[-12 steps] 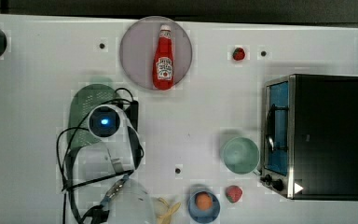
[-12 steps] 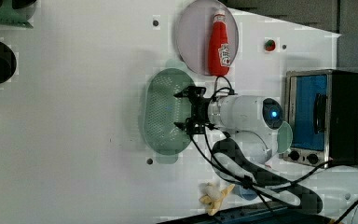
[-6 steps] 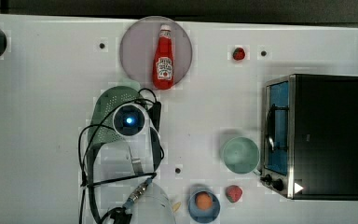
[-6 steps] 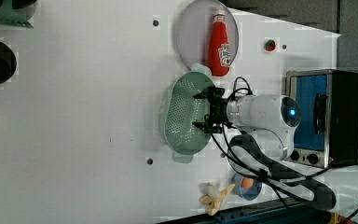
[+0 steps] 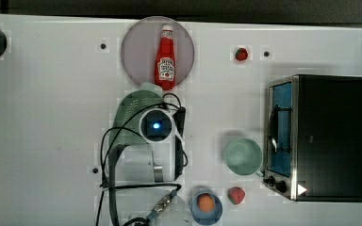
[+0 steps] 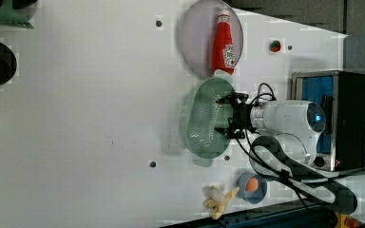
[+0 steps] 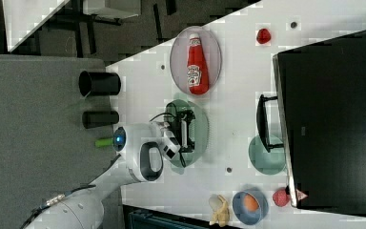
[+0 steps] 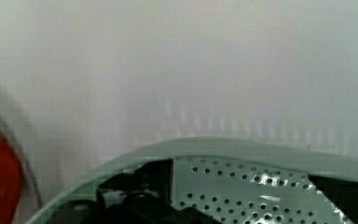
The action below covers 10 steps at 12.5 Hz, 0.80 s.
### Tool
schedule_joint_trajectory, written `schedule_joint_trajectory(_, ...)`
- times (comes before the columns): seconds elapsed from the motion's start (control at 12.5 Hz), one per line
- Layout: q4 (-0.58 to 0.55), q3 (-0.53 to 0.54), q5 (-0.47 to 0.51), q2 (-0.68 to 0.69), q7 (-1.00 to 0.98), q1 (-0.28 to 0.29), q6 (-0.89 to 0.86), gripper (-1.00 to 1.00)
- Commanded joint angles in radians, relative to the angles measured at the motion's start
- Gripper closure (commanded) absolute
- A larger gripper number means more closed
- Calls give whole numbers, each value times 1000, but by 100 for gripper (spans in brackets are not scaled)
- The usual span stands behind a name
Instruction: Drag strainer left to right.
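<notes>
A white counter (image 5: 52,117) carries everything. The strainer (image 6: 202,118), a pale green oblong dotted with holes, lies near the middle of the left view, its upper end just below the round grey plate (image 6: 195,40) on which a red ketchup bottle (image 6: 223,45) lies. The pincer (image 6: 222,115) reaches into the strainer from the left view's right, its black fingers (image 6: 225,99) spread wide and standing inside the basin near its right wall. In the top view the arm covers much of the strainer. At the top view's right stands a black toaster oven (image 5: 320,136), with a smooth green bowl (image 5: 242,156) just to its left, and a blue bowl (image 5: 206,207) holding an orange ball at the bottom edge.
</notes>
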Motion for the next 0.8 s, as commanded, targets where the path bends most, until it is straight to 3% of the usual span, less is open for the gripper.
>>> schedule_joint_trajectory(0.08,-18,-82,-18,7,-141,-1,9,-100)
schedule_joint_trajectory(0.8,-23,-284,-20,7,-354,-4,13,-100)
